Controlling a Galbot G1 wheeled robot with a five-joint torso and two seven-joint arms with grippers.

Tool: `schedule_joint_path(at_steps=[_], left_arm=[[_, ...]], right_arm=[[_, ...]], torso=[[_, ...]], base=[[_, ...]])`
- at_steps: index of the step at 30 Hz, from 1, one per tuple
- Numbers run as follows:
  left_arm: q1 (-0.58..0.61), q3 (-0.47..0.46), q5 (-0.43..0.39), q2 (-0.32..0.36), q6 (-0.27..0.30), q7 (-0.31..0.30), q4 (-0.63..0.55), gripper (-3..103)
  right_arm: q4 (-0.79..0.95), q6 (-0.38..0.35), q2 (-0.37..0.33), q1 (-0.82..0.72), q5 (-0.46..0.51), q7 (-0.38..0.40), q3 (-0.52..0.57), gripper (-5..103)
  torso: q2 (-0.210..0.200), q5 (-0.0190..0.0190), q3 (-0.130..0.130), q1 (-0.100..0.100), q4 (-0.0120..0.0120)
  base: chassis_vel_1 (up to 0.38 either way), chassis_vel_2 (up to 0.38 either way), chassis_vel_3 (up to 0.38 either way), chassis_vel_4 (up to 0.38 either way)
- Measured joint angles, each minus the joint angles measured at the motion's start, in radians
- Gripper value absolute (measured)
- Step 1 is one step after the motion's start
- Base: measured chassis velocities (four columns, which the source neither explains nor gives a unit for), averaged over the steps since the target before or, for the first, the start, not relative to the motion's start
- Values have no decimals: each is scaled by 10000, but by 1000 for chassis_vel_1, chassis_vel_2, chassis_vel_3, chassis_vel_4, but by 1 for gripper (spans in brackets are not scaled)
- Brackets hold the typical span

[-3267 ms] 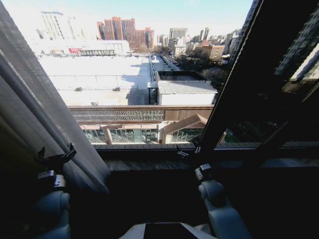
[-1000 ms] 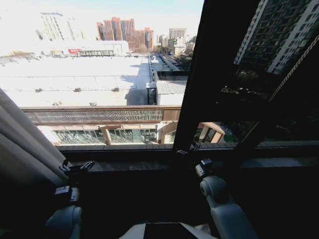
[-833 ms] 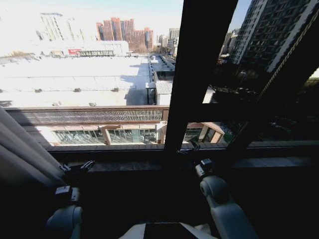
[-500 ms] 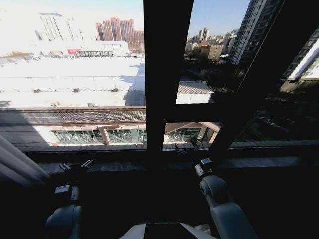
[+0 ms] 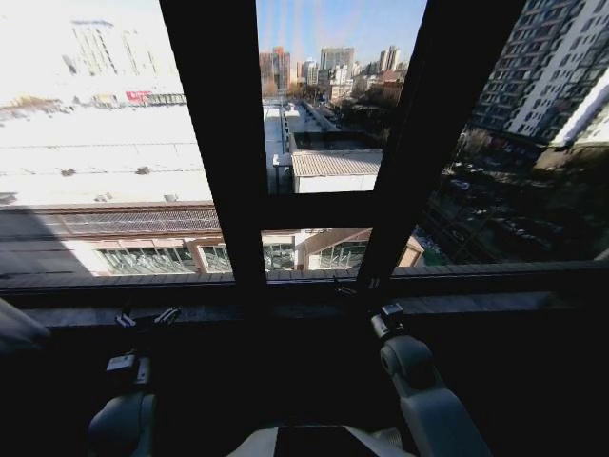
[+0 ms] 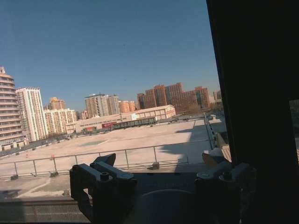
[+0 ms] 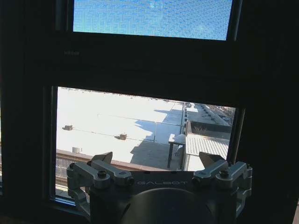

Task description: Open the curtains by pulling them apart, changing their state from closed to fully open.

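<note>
Curtains (image 5: 14, 333), seemingly bunched far left, leave the window frame (image 5: 214, 143) bare; left claw (image 5: 145, 317) and right claw (image 7: 159, 163) hang released, risking snagging loose fabric.

Two grippers are seen: the left gripper (image 5: 146, 317) and the right gripper (image 5: 354, 286), each with two fingers spread apart. One fold of curtain (image 5: 17, 331) is glimpsed left of the left gripper. Two dark window frame bars (image 5: 221, 152) are counted beyond the grippers.
</note>
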Motion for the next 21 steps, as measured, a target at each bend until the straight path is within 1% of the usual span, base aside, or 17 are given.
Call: schedule_joint_path(at_steps=[6,13,17,21], left_arm=[[126,-13,0,-13,-215,-4,120,100],[263,-19,-1,-70,-407,-7,127,100],[322,-14,12,-116,-493,-7,80,100],[360,-15,22,-128,-570,-9,38,100]], right_arm=[[-64,6,37,2,-210,4,-73,100],[-54,10,52,-12,-223,16,-97,100],[-6,9,46,-51,-223,24,-76,100],[39,14,44,-112,-223,26,-34,100]], torso=[[1,4,-1,-2,-1],[3,5,-2,-6,-1],[4,6,-2,-6,-3],[4,7,-2,-6,-3]], base=[[130,-331,-143,310],[149,-370,-145,361],[72,-371,-71,364],[-8,-341,-7,369]])
